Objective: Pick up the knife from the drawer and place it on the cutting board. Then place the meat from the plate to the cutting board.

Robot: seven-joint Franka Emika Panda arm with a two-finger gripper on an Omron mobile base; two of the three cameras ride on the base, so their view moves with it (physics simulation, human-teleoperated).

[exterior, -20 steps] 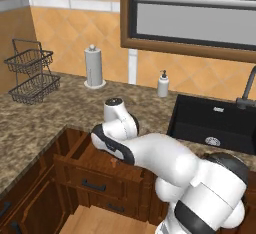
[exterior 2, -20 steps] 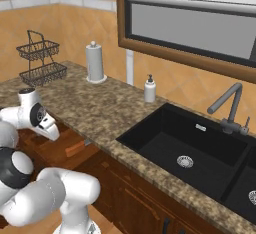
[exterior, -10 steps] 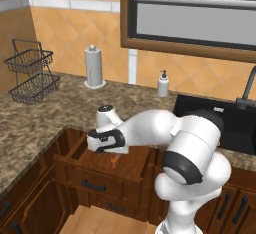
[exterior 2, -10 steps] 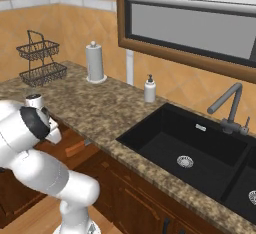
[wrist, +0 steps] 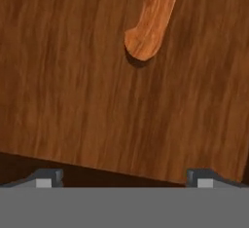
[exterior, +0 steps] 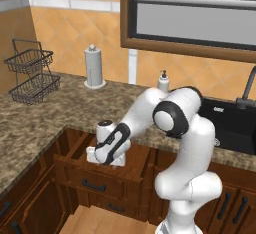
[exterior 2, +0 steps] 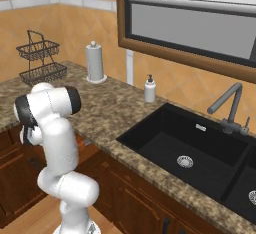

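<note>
The knife [wrist: 151,20] lay on the floor of the open drawer [exterior: 75,165]; its orange handle end showed in the hand view, the blade running out of frame. It was judged light, rigid and low-lying, with a smooth handle that could slip; the handle, the thickest part, was the place to grip. The arm reached forward and down from a raised elbow, hand pointing into the drawer. The gripper [wrist: 124,178] stood wide, fingertips [wrist: 47,177] far apart and empty, probably short of the handle.
</note>
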